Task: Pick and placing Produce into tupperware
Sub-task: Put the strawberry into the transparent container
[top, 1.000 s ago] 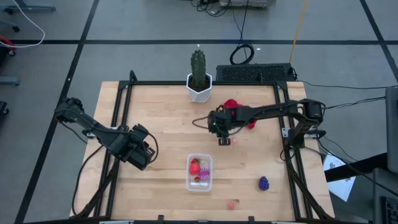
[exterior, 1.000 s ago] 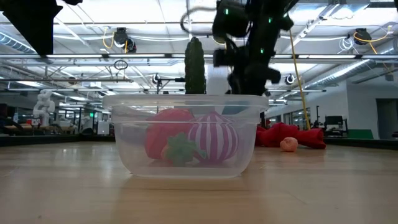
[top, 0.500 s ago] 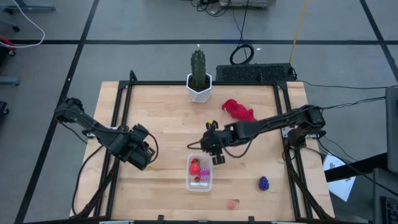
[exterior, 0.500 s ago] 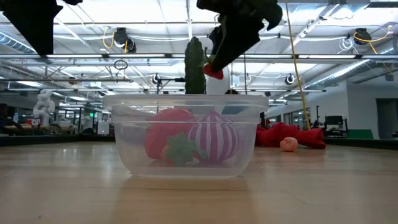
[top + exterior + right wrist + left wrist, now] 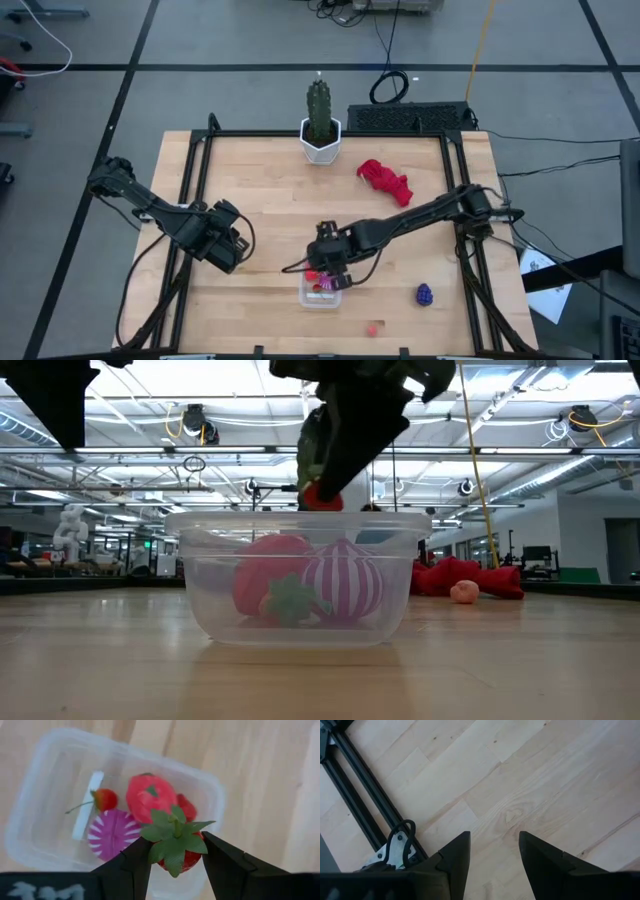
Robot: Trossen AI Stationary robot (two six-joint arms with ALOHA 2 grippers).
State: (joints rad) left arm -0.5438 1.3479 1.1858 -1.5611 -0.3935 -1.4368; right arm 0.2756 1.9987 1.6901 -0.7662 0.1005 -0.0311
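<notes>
Since a second ago the right gripper (image 5: 176, 851) has swung from the red cloth (image 5: 386, 180) to hang over the clear plastic rectangular tupperware (image 5: 321, 282), arm stretched low across the wooden worktop (image 5: 260, 200), jaws pinching a red toy strawberry with green leaves (image 5: 176, 845). Left gripper (image 5: 493, 855) waits near the worktop's left edge, jaws slightly spread, empty.

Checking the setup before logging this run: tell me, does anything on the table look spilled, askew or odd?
Nothing looks spilled or damaged. The tupperware sits flat with fruit inside, the right claw holds a strawberry above it, and the cactus stands upright. The red cloth lies crumpled.
</notes>
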